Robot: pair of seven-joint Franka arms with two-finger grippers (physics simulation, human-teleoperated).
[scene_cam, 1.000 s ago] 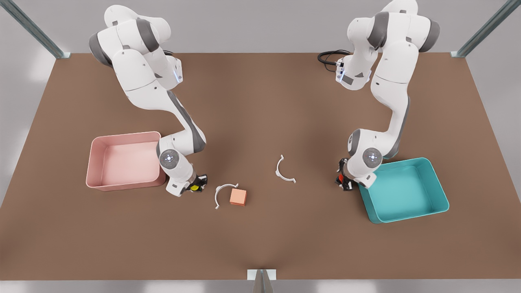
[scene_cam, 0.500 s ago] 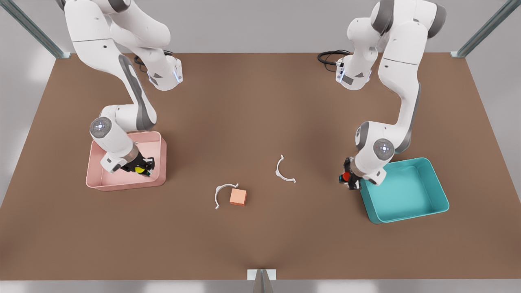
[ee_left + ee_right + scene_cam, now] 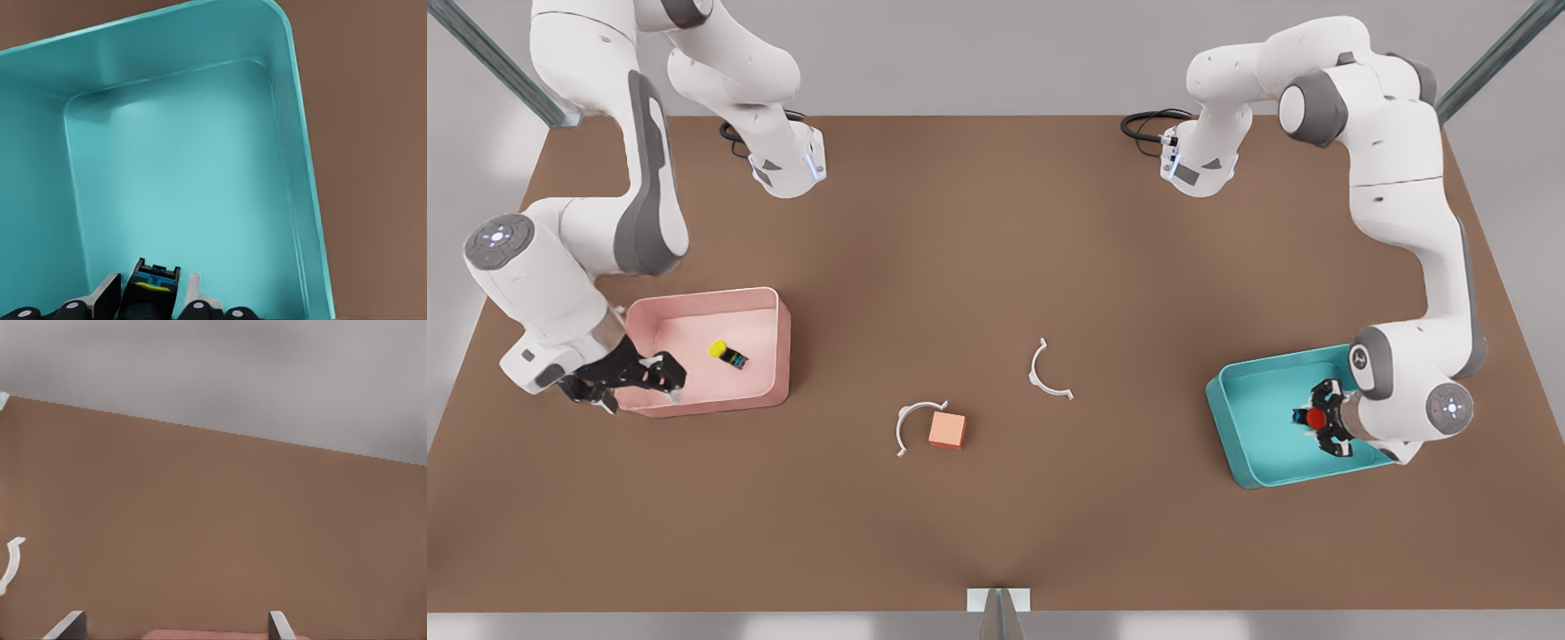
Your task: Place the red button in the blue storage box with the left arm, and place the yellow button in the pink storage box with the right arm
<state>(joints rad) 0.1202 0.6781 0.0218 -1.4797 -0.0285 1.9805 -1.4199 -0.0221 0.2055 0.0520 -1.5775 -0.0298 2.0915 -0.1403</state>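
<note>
The red button hangs over the inside of the blue storage box, with my left gripper shut on it. In the left wrist view the button's dark body sits between the fingers of the left gripper, above the box floor. The yellow button lies on its side inside the pink storage box. My right gripper is open and holds nothing. It hovers at that box's outer edge on the front view's left. In the right wrist view the right gripper is spread wide over the pink rim.
An orange cube and a white curved piece lie near the table's middle front. A second white arc lies farther right. Black cable is coiled at the back by the arm base.
The right gripper let go of the yellow button in the pink box and drew back toward the front view's left. The left gripper carried the red button over the blue box.
</note>
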